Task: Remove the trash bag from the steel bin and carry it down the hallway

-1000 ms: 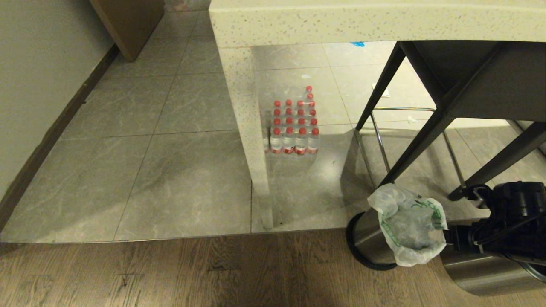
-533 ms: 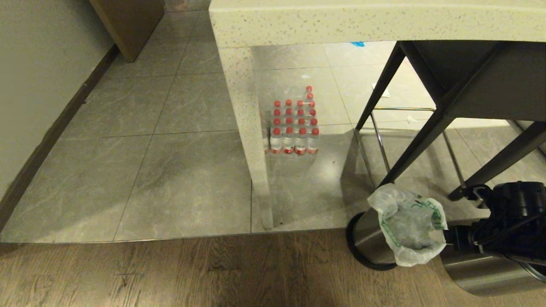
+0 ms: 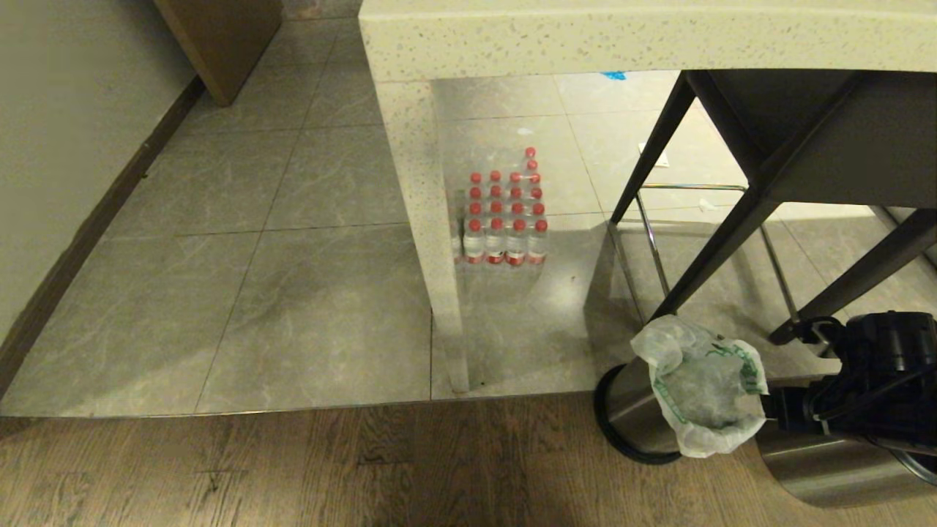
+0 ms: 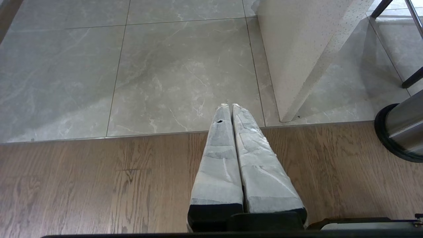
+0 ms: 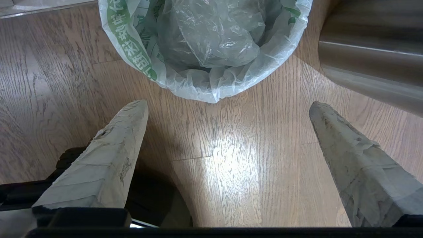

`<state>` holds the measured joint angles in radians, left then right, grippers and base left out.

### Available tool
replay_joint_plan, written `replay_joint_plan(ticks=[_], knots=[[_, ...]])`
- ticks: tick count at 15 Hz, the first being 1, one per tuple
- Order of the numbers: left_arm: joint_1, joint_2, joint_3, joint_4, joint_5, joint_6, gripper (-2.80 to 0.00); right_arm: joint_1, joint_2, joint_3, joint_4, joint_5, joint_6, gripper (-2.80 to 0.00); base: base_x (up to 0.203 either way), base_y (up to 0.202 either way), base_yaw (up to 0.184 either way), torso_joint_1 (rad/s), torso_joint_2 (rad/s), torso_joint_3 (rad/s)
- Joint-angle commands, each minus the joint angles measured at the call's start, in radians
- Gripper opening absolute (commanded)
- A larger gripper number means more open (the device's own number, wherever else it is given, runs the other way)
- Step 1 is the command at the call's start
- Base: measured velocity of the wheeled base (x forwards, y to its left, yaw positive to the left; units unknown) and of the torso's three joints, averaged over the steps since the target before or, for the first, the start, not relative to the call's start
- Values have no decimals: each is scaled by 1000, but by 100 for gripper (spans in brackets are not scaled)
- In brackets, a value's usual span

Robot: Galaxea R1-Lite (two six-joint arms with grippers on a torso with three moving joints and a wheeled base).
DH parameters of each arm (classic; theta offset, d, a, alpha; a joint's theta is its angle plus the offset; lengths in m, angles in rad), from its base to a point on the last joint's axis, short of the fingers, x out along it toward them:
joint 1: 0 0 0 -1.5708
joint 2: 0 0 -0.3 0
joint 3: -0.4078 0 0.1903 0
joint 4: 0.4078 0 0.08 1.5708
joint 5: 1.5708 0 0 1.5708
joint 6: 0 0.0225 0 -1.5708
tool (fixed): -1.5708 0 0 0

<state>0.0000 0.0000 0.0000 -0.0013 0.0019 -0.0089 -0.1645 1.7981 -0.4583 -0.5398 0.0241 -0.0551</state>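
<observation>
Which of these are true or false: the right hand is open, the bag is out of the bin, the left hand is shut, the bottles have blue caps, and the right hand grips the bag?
1. The right hand is open. True: its fingers stand wide apart above the wood floor.
2. The trash bag is out of the steel bin. False: it still lines the bin, its rim folded over the edge.
3. The left hand is shut. True: its fingers lie pressed together, holding nothing.
4. The water bottles have blue caps. False: the caps are red.
5. The right hand grips the bag. False: it sits short of the bag, not touching.
</observation>
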Motion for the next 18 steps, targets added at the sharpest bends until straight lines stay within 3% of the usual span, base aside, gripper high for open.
replay_joint_plan(ticks=[1,18], knots=[[0,0,0,0,0,-1,-280,166,-1797,392,693,-44,80,0,0,0,0,0,0,0],[0,-2,0,0,1,-1,-280,166,-1797,392,693,-44,80,0,0,0,0,0,0,0]])
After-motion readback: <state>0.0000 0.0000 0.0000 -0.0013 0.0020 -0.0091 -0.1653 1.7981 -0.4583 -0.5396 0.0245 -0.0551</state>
